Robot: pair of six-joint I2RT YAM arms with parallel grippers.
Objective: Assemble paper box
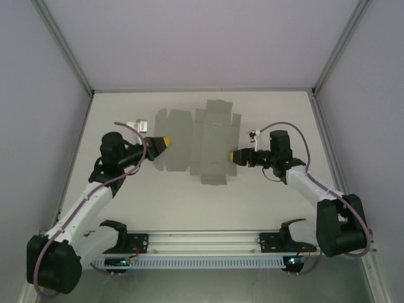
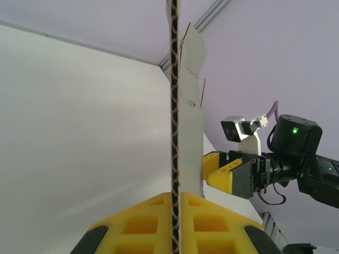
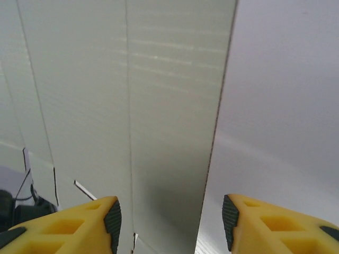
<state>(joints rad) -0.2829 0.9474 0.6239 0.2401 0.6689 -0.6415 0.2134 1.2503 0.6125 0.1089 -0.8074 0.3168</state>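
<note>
The paper box [image 1: 202, 142] is a flat grey die-cut sheet with creases and flaps, lying out over the middle of the white table [image 1: 271, 113]. My left gripper [image 1: 165, 141] is shut on its left edge. In the left wrist view the sheet [image 2: 190, 106] runs edge-on straight out from between the yellow fingers [image 2: 143, 225] of the left gripper [image 2: 180, 222]. My right gripper [image 1: 233, 156] is at the sheet's right edge, open. In the right wrist view a panel of the sheet [image 3: 169, 106] lies ahead of the right gripper [image 3: 170, 222]. Whether its pads touch the sheet I cannot tell.
Pale enclosure walls close in the table on three sides. A metal rail [image 1: 208, 243] with the arm bases runs along the near edge. My right gripper [image 2: 228, 172] faces the left wrist camera from beyond the sheet.
</note>
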